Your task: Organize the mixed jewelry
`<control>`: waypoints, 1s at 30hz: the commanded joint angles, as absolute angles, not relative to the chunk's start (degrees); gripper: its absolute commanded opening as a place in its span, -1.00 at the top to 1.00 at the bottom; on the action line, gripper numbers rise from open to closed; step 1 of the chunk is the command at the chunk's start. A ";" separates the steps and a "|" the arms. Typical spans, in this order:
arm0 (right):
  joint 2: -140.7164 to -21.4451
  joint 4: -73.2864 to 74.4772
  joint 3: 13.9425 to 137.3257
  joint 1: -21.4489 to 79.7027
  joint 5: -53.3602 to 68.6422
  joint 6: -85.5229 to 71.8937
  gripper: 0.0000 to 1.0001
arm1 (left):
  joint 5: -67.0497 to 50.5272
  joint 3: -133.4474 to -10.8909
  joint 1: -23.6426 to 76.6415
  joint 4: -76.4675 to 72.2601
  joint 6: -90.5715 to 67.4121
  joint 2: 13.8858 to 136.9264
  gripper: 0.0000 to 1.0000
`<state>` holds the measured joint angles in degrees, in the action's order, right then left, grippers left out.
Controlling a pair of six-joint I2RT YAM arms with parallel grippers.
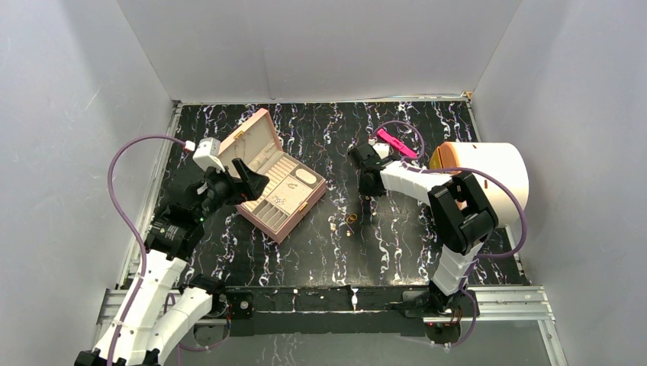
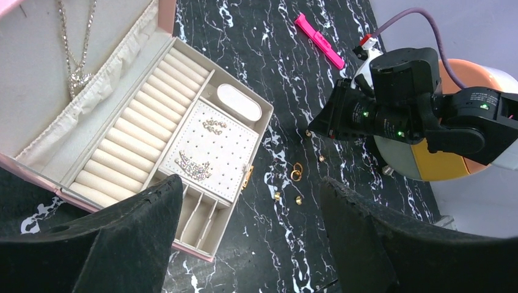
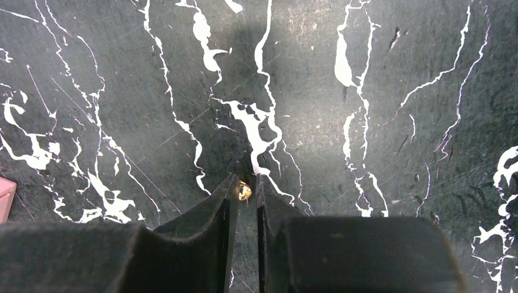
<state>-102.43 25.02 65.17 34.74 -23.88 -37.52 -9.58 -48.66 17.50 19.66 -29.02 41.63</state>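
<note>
The mixed jewelry lies on the black marbled table: two gold rings (image 1: 351, 219) (image 2: 297, 171), two small gold pieces (image 2: 277, 196) below them, and pale studs (image 2: 321, 158) nearer the right arm. My right gripper (image 1: 369, 194) (image 3: 245, 180) points down at the table, its jaws closed to a narrow slit around a tiny gold stud (image 3: 244, 190) at the fingertips. My left gripper (image 1: 248, 179) (image 2: 250, 183) is wide open and empty above the left side of the open pink jewelry box (image 1: 297, 216) (image 2: 201, 250), left of the loose pieces.
The box holds ring rolls (image 2: 134, 131), a dotted earring pad (image 2: 229, 159) with sparkly pieces, and a necklace (image 2: 76, 73) in its lid. A bright pink bar (image 1: 397, 142) (image 2: 319, 41) lies at the back. A white and orange tub (image 1: 488, 171) lies on its side at the right.
</note>
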 commanded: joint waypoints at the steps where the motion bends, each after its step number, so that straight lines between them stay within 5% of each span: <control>1: -102.17 27.06 67.00 34.50 -23.27 -37.82 0.45 | -10.45 -47.68 17.71 18.62 -29.35 41.26 -0.59; 10: -101.76 27.88 66.64 34.54 -22.92 -36.38 0.43 | -10.20 -46.71 17.73 18.25 -29.53 40.77 -0.59; 24: -102.27 28.01 67.70 34.50 -22.24 -35.86 1.00 | -9.97 -46.37 17.75 18.15 -29.58 40.18 -0.59; 30: -99.50 27.34 67.57 34.42 -18.84 -35.77 1.00 | -10.54 -46.55 17.74 18.04 -29.75 40.32 -0.59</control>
